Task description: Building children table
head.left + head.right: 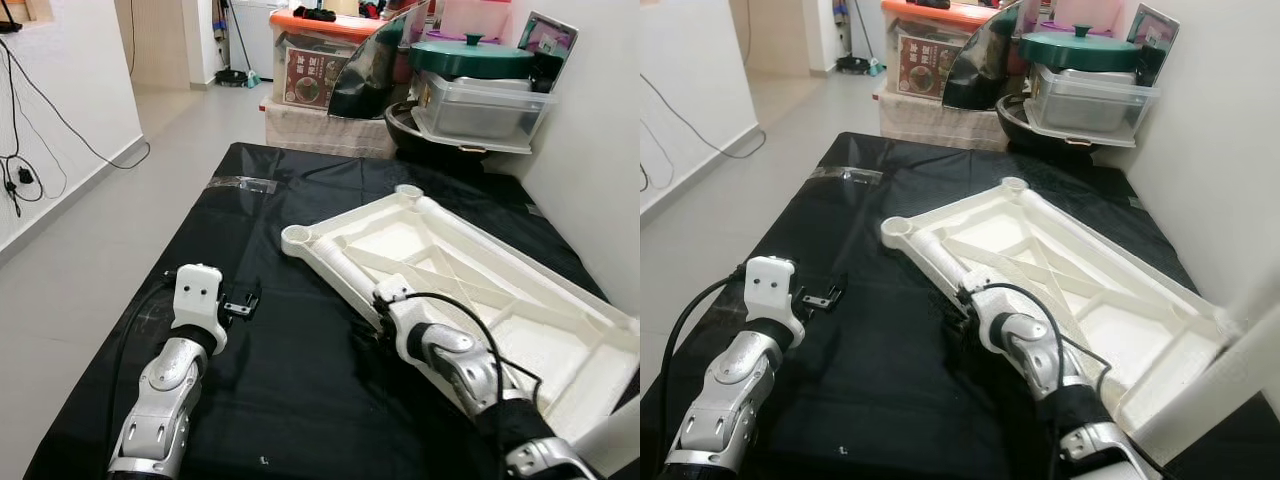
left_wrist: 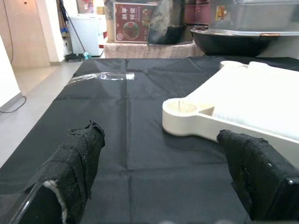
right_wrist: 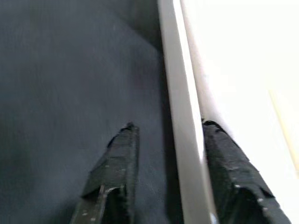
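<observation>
1. The right arm reaches forward from 5 o'clock, elbow bent, its wrist low over the near rim of the tabletop [image 1: 470, 275].
2. The right gripper [image 3: 169, 135] stands parted astride that rim: one finger [image 3: 114, 163] is outside over the black sheet [image 1: 290, 390], the other inside the tray-like underside. Whether the fingers press the rim I cannot tell.
3. The left arm comes up from 7 o'clock, forearm nearly straight, wrist held just above the sheet.
4. The left gripper [image 2: 159, 172] is spread wide with nothing between its fingers, pointing toward the tabletop's near corner socket [image 2: 181, 107].
5. The tabletop is cream-white plastic, lying upside down, with raised rims and crossed ribs inside.
6. It has round leg sockets at its corners; two show at the far end, toward 12 o'clock.
7. It lies slantwise on the sheet, running from the middle out to 4 o'clock, close to the wall on the robot's right.
8. At 12 to 1 o'clock beyond the sheet are stacked storage bins [image 1: 480, 105] and a green lid [image 1: 470, 55].
9. A cable [image 1: 60, 120] trails along the wall at 10 o'clock.
</observation>
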Motion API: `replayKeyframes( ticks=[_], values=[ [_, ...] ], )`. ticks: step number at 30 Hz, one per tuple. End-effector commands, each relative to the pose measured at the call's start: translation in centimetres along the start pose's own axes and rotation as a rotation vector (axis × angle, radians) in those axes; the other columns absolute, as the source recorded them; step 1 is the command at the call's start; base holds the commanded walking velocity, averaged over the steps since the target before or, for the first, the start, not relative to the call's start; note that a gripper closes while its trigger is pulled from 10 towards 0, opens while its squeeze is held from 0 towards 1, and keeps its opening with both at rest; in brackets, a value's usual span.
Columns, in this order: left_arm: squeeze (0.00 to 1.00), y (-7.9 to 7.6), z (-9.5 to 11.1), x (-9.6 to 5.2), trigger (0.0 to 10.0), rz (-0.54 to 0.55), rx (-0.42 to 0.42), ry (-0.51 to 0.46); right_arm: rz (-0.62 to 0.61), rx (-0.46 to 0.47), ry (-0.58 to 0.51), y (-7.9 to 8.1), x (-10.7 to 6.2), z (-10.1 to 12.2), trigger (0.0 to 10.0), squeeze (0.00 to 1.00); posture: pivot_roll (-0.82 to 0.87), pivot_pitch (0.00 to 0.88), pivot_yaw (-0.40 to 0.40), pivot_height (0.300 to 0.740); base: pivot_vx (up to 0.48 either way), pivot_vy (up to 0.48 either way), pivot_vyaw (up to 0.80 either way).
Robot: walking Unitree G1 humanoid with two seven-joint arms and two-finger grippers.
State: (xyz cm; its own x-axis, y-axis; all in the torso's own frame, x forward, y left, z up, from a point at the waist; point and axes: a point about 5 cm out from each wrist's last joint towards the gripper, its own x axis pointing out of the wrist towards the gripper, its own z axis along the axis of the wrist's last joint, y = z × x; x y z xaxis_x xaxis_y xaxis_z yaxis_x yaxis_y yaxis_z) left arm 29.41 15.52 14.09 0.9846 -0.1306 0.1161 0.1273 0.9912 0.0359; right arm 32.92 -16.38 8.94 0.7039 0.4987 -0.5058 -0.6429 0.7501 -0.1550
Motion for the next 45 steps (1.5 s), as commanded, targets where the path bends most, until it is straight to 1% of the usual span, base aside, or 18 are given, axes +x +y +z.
replayKeyframes(
  ticks=[1,4,7,8,9,10,15,20,23,26,31,33,35,36,37,39,40,45],
  values=[
    [0.00,-0.2,-0.2,0.0,10.0,-0.007,0.013,0.004,0.152,-0.061,0.109,2.1,0.2,-2.4,0.0,0.00,0.08,0.000,-0.115,0.740,0.000,0.000,0.00],
    [0.00,0.2,-0.1,0.0,10.0,0.004,0.011,0.005,0.315,-0.198,0.053,3.2,-0.8,-1.8,0.0,0.00,0.08,0.000,-0.115,0.740,0.000,0.000,0.00],
    [0.00,0.3,0.0,0.1,10.0,0.009,0.008,0.002,0.401,-0.296,0.041,3.3,-1.5,-1.6,0.0,0.00,0.08,0.000,-0.110,0.740,0.000,0.000,0.00],
    [0.00,0.3,0.0,0.1,10.0,0.009,0.008,0.002,0.401,-0.296,0.041,3.3,-1.5,-1.6,0.0,0.00,0.08,0.000,-0.110,0.740,0.000,0.000,0.00],
    [0.00,0.4,0.2,0.3,10.0,0.015,0.005,-0.009,0.466,-0.380,0.046,2.9,-2.3,-1.7,0.0,0.00,0.07,0.000,-0.113,0.740,0.000,0.000,0.00],
    [0.00,0.4,0.2,0.3,10.0,0.015,0.005,-0.009,0.466,-0.380,0.046,2.9,-2.3,-1.7,0.0,0.00,0.07,0.000,-0.113,0.740,0.000,0.000,0.00],
    [0.00,1.0,0.6,0.6,10.0,0.047,0.000,-0.032,0.616,-0.562,0.087,1.5,-4.6,-1.9,0.0,0.00,0.07,0.000,-0.120,0.740,0.000,0.000,0.00],
    [0.00,1.2,0.5,0.5,10.0,0.056,-0.008,-0.027,0.727,-0.650,0.146,0.8,-6.3,-2.1,0.0,0.00,0.07,0.000,-0.124,0.740,0.000,0.000,0.00],
    [0.00,1.1,0.4,0.5,10.0,0.055,-0.009,-0.025,0.760,-0.665,0.154,0.8,-6.7,-2.2,0.0,0.00,0.07,0.000,-0.124,0.740,0.000,0.000,0.00],
    [0.00,0.9,0.2,0.5,10.0,0.055,-0.014,-0.021,0.850,-0.730,0.154,1.0,-7.5,-2.2,0.0,0.00,0.07,0.000,-0.124,0.740,0.000,0.000,0.00],
    [0.00,0.9,0.2,0.5,10.0,0.055,-0.017,-0.020,0.899,-0.790,0.167,1.0,-8.0,-2.5,0.0,0.00,0.07,0.000,-0.121,0.740,0.000,0.000,0.00],
    [0.00,1.0,0.1,0.6,10.0,0.055,-0.016,-0.018,0.927,-0.912,0.201,0.3,-8.6,-2.7,0.0,0.00,0.06,0.000,-0.119,0.740,0.000,0.000,0.00],
    [0.00,1.0,0.1,0.6,10.0,0.055,-0.016,-0.018,0.927,-0.912,0.201,0.3,-8.6,-2.7,0.0,0.00,0.06,0.000,-0.119,0.740,0.000,0.000,0.00],
    [0.00,1.0,0.1,0.6,10.0,0.055,-0.017,-0.017,0.925,-0.993,0.243,-0.5,-8.9,-2.8,0.0,0.00,0.06,0.000,-0.118,0.740,0.000,0.000,0.00],
    [0.00,1.0,0.1,0.6,10.0,0.055,-0.017,-0.017,0.925,-0.993,0.243,-0.5,-8.9,-2.8,0.0,0.00,0.06,0.000,-0.118,0.740,0.000,0.000,0.00],
    [0.00,0.7,0.0,0.8,10.0,0.050,-0.021,-0.015,0.914,-1.152,0.330,-1.8,-9.1,-2.5,0.0,0.00,0.06,0.000,-0.118,0.740,0.000,0.000,0.00],
    [0.00,0.7,0.0,0.8,10.0,0.050,-0.021,-0.015,0.914,-1.152,0.330,-1.8,-9.1,-2.5,0.0,0.00,0.06,0.000,-0.118,0.740,0.000,0.000,0.00],
    [0.00,0.4,-0.1,0.8,10.0,0.044,-0.026,-0.011,0.910,-1.274,0.380,-2.6,-8.9,-1.9,0.0,0.00,0.06,0.000,-0.122,0.740,0.000,0.000,0.00]
  ],
)
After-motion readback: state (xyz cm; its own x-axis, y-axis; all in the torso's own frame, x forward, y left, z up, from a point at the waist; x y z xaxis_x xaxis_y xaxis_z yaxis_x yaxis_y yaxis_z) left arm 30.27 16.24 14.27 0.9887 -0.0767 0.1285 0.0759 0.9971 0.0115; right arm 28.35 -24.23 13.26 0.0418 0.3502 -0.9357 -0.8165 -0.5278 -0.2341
